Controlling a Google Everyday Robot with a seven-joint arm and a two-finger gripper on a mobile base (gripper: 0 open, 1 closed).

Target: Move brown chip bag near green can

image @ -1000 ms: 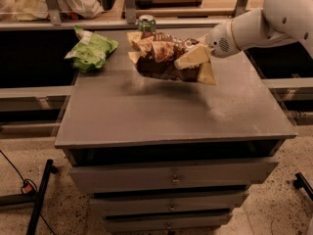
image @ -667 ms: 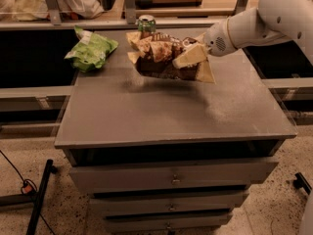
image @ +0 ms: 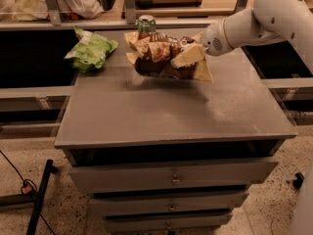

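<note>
At the left rear corner of the grey cabinet top point(image: 171, 116) lies a bright-green snack bag point(image: 90, 50), crumpled and reaching the left edge. Bare grey surface runs from there across the whole front half to the front and right edges, with drawers point(image: 171, 177) stacked below the front lip. Near the middle of the rear edge stands the green can point(image: 146, 23), upright with its silver top showing; its lower part is hidden by the brown chip bag point(image: 156, 60). That bag hangs just in front of the can, raised off the top with a shadow beneath it. It is crumpled, glossy dark brown with cream patches, and much wider than the can. The gripper point(image: 190, 57) is clamped on its right end, pinching the foil. The white arm point(image: 254, 23) reaches in from the upper right, over the right rear corner.
</note>
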